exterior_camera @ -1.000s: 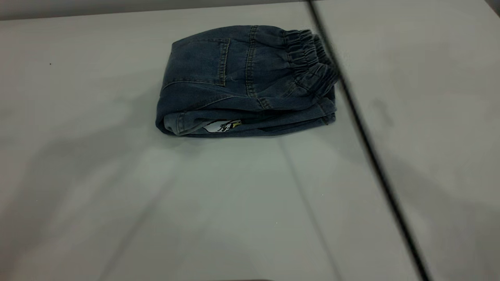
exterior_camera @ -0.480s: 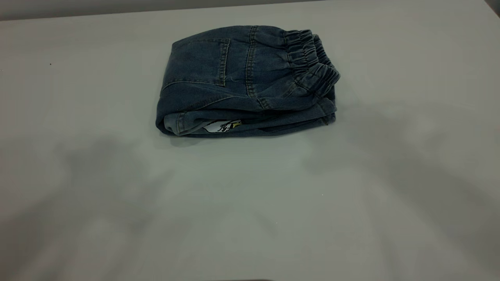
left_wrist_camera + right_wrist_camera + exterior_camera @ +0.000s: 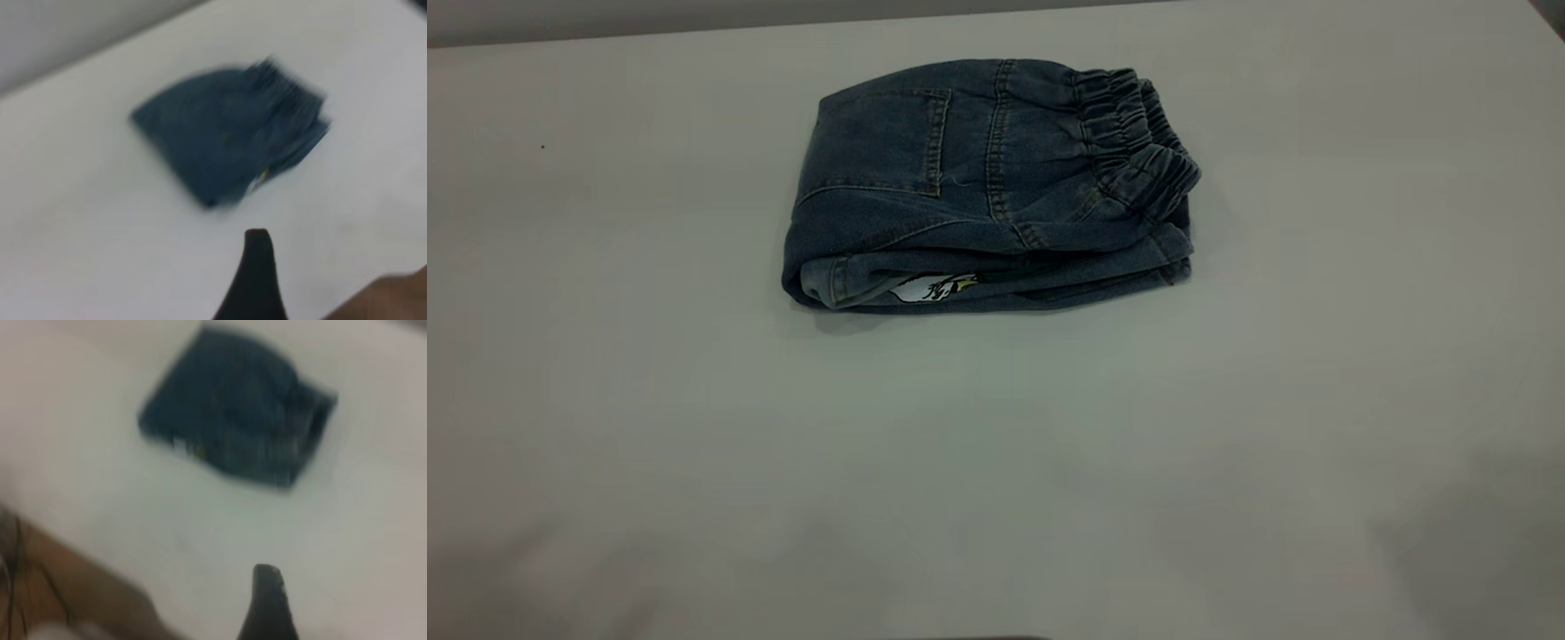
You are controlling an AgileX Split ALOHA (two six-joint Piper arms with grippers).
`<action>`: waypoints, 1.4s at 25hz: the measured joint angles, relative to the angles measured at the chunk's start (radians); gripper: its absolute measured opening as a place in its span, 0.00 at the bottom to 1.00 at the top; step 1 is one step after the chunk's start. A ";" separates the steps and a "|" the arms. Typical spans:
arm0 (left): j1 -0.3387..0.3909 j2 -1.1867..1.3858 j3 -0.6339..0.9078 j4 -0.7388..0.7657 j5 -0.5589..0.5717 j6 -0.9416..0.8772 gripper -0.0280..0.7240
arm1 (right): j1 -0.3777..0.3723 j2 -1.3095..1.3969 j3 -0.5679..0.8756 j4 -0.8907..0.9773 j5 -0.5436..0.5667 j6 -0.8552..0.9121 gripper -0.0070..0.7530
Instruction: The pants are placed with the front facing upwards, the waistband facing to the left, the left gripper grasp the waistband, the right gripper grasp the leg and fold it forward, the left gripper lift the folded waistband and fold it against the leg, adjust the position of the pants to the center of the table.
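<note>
The pants (image 3: 987,187) lie folded into a compact blue denim bundle on the far middle of the table (image 3: 996,462). A back pocket faces up and the ruched waistband (image 3: 1134,142) sits at the bundle's right end. A bit of the cartoon print (image 3: 934,286) peeks out along the near fold. Neither gripper appears in the exterior view. In the left wrist view, a black part of my left gripper (image 3: 257,280) hangs well back from the pants (image 3: 227,133) with nothing at it. My right gripper (image 3: 267,603) is likewise far from the pants (image 3: 233,407).
Bare white tabletop surrounds the bundle on all sides. A brown surface (image 3: 390,300) shows past the table's edge in the left wrist view. The right wrist view shows a brown floor area (image 3: 80,587) with thin dark cables (image 3: 13,567).
A thin dark line crossing the right side of the exterior view has gone. The arm shadows on the table have drawn back toward the near edge and faded. The pants have not moved.
</note>
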 joint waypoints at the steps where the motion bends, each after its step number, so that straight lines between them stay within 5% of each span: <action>1: 0.000 -0.033 0.053 0.040 0.000 -0.021 0.80 | 0.000 -0.043 0.076 0.000 -0.008 -0.002 0.61; 8: 0.000 -0.237 0.387 0.152 0.000 -0.075 0.80 | 0.000 -0.292 0.528 -0.003 -0.118 -0.007 0.61; 15: 0.000 -0.380 0.633 0.156 -0.004 -0.095 0.80 | 0.000 -0.509 0.798 -0.002 -0.168 -0.002 0.61; 35: 0.000 -0.497 0.790 0.167 -0.053 -0.103 0.80 | 0.000 -0.751 0.857 -0.016 -0.148 0.010 0.61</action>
